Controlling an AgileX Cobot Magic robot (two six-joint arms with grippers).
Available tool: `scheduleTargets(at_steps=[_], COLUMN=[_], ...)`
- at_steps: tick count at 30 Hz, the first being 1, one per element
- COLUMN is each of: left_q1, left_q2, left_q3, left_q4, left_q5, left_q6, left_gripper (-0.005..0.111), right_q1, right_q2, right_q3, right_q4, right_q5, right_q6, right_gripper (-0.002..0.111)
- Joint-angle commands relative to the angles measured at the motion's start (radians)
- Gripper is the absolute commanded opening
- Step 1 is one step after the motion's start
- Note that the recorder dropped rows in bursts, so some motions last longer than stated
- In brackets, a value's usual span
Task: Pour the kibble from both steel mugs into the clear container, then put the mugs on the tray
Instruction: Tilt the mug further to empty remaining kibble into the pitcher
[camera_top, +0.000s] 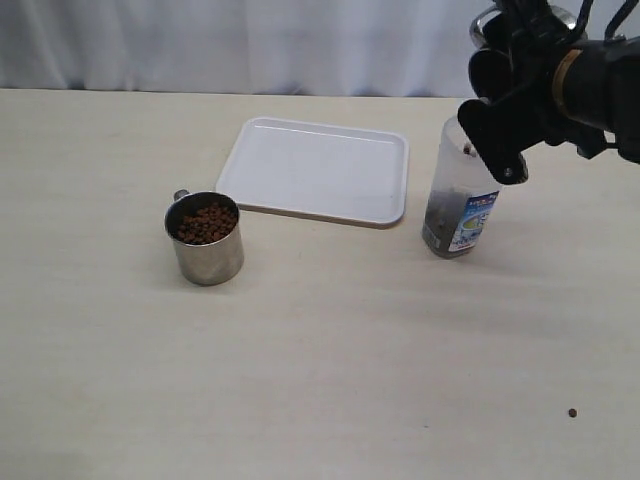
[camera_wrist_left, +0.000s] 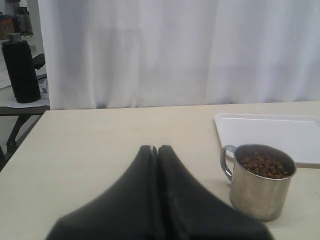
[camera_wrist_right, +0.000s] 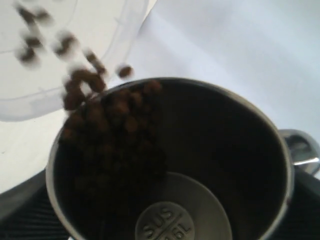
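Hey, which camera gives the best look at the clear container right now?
Exterior view: nearly the whole container stands beside the tray, label and kibble inside visible. The right wrist view catches only its blurred rim past the tilted mug. The left wrist view misses it.

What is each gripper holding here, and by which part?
Right gripper holds a mug by its sides, tipped over the container. Left gripper is shut and empty.
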Motion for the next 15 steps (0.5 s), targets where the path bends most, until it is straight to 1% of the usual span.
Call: scheduleTargets(at_steps=[1,8,11,15], left_q1=[-0.005,-0.005,-0.005,-0.005], left_q2=[-0.003,-0.003,-0.003,-0.003], left_q3=[0.003,0.003,0.003,0.003], left_q4=[-0.004,0.006,0.005,0.005], left_q5=[-0.006,0.001,-0.002,-0.002], left_q6=[-0.003,-0.003,-0.003,-0.003], left_gripper=[0.0,0.0,0.0,0.0], right_q1=[0.003,0.005,0.063,0.073], right_q2=[-0.012,-0.014,-0.014,-0.014], right_q3=[0.005,0.015,0.015,0.015], right_q4=[-0.008,-0.008,-0.008,-0.008], right_q5=[0.019,0.021,0.101,0.098], right_q6=[-0.016,-0.034,-0.045,-0.05], right_gripper=[0.005,0.005,0.005,0.005])
